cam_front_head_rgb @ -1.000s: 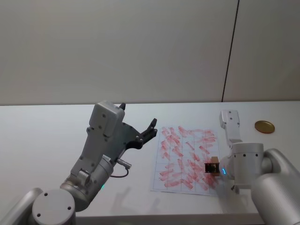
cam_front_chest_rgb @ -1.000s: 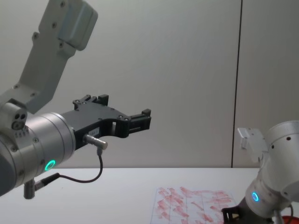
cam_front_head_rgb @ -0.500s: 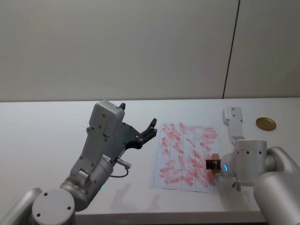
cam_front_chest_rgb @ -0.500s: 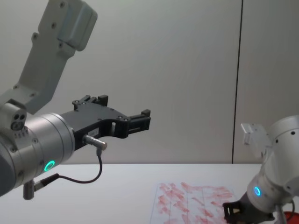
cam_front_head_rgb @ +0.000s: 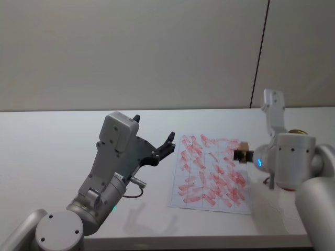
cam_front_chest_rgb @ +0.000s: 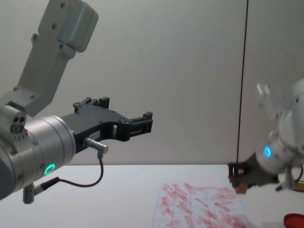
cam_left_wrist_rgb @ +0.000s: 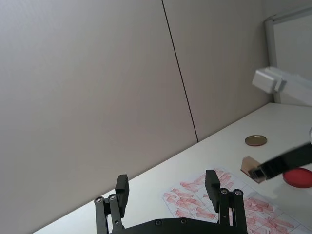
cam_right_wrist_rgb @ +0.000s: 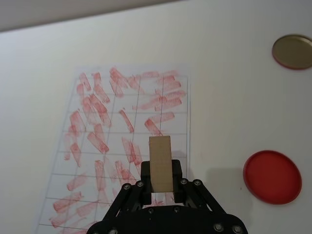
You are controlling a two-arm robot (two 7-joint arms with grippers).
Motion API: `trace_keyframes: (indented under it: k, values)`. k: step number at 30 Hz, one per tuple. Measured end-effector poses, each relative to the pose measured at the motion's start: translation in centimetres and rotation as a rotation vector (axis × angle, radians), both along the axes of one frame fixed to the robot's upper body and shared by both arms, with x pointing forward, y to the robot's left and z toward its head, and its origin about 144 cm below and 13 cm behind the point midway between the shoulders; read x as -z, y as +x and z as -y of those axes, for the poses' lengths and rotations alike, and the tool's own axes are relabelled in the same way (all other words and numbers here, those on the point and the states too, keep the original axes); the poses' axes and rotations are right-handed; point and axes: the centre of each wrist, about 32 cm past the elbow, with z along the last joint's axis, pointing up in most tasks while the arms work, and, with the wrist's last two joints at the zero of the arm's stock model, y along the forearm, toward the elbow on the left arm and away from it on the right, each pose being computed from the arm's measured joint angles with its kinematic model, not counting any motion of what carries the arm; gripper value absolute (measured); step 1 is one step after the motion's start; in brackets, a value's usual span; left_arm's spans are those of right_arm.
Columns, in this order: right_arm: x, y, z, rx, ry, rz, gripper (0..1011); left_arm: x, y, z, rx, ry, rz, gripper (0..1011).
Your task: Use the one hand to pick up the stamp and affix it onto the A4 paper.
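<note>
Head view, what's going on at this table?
The right gripper, jaws shut on the stamp, holds it in the air above the right side of the A4 paper, which is covered in red marks. The left gripper hangs open left of the paper, idle. A red pad and brass disc lie right of the paper.

Soft, even overhead light, fairly bright; no glare on matte white table [cam_front_head_rgb: 52, 157] or red-smudged A4 paper [cam_front_head_rgb: 209, 172]. Faint diffuse shadows lower centre of head view, & a pale grey patch beside flat red round pad [cam_right_wrist_rgb: 271, 176]. Green ring [cam_front_chest_rgb: 49, 168] & blue ring [cam_front_chest_rgb: 266, 151] glow w/o flare.
</note>
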Motion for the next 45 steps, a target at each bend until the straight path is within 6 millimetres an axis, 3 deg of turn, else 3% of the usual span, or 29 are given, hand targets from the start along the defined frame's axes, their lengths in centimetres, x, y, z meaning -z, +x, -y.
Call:
trace_keyframes:
  k: [10, 18, 31, 45]
  values:
    - [-3.2, -0.7, 1.2, 0.034, 0.044, 0.091, 219, 0.0, 0.0, 0.0, 0.000, 0.000, 0.000, 993]
    - [-3.6, -0.9, 2.7, 0.084, 0.039, 0.105, 219, 0.0, 0.0, 0.0, 0.000, 0.000, 0.000, 993]
    - [-1.0, 0.1, 5.6, 0.196, -0.014, 0.037, 219, 0.0, 0.0, 0.0, 0.000, 0.000, 0.000, 993]
    - [2.7, 1.9, 7.0, 0.243, -0.059, -0.060, 219, 0.0, 0.0, 0.0, 0.000, 0.000, 0.000, 993]
